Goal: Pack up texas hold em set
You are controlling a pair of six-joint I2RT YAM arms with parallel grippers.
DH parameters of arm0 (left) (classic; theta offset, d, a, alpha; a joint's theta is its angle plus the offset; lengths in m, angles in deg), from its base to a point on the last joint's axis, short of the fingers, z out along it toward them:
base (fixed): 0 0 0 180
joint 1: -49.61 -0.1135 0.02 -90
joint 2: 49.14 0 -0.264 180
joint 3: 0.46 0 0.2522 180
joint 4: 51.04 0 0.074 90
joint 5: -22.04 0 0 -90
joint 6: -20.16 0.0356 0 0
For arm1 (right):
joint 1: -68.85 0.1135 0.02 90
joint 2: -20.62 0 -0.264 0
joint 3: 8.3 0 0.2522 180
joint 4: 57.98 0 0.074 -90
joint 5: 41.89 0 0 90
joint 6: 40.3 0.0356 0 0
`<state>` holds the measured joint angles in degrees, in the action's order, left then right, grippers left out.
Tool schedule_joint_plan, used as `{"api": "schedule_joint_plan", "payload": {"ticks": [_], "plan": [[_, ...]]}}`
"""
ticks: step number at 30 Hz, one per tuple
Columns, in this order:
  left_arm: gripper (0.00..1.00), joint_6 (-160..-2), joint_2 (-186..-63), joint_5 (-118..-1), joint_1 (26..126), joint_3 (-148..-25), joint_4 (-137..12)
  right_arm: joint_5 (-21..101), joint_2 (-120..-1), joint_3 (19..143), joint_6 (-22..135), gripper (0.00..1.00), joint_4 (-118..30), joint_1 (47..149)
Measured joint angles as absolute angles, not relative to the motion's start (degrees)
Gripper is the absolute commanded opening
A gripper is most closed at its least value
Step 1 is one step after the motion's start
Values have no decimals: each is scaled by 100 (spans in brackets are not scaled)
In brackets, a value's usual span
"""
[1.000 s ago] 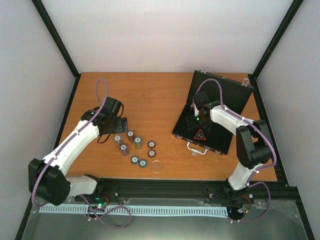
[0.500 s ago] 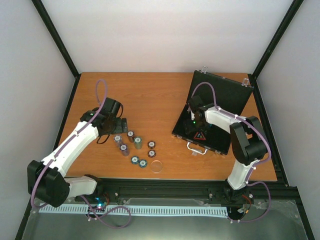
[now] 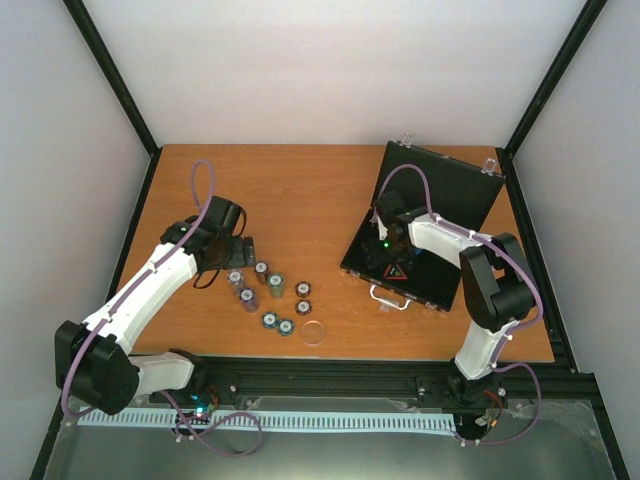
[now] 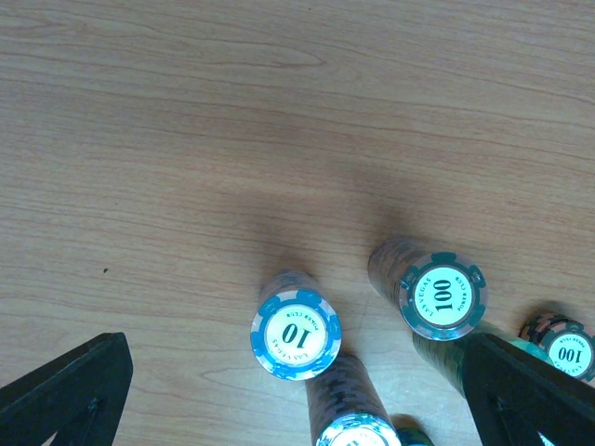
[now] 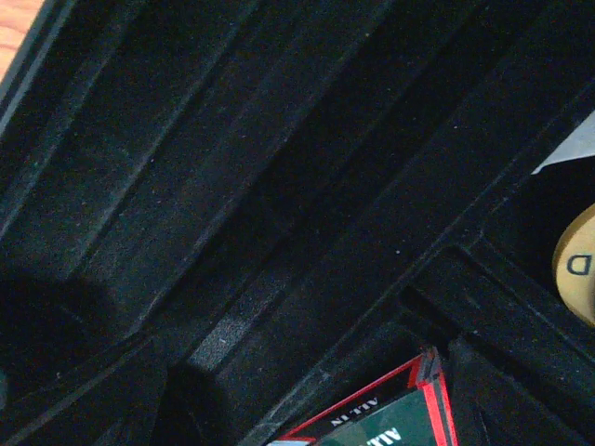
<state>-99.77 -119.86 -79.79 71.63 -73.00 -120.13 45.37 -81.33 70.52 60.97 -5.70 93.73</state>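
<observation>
Top external view, contents as seen from above the rig.

- Orange-brown wooden tabletop [image 3: 300, 190], carrying everything below.
- Flat black hinged case [image 3: 455, 190], lying open on the right half of the tabletop. Its lid is tipped back toward the far edge and its silver handle [image 3: 392, 298] is on the near side.
- Dark triangular token with a red border [image 3: 393, 272], lying inside the case base close to the handle. The right wrist view shows one corner of it, lettered ALL IN.
- Tan round piece lettered D [image 5: 578, 265], sitting in a recess of the case's black lining.
- Small stacks of round poker chips [image 3: 268, 295], upright in a loose cluster left of centre, well apart from the case. The left wrist view shows a blue-edged top chip marked 10 [image 4: 296, 334] and a teal-edged top chip marked 100 [image 4: 443, 300], near each other but not touching.
- Clear round disc [image 3: 314, 333], flat on the tabletop just beside the nearest stacks.
- Left gripper [image 3: 243, 250], at the far end of the chip cluster. Its jaws are wide apart and hold nothing, with its dark fingers [image 4: 74, 390] higher than the stacks.
- Right gripper [image 3: 385, 245], low over the case base, jaws apart with nothing clamped.
</observation>
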Motion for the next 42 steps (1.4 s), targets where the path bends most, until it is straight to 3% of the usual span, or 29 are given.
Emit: {"api": "schedule_joint_plan", "payload": {"ticks": [42], "plan": [[100, -9986, -11916, -7927, 7163, -7178, -12002, 3409, -8033, 7120, 6010, 83, -511, 9568]]}}
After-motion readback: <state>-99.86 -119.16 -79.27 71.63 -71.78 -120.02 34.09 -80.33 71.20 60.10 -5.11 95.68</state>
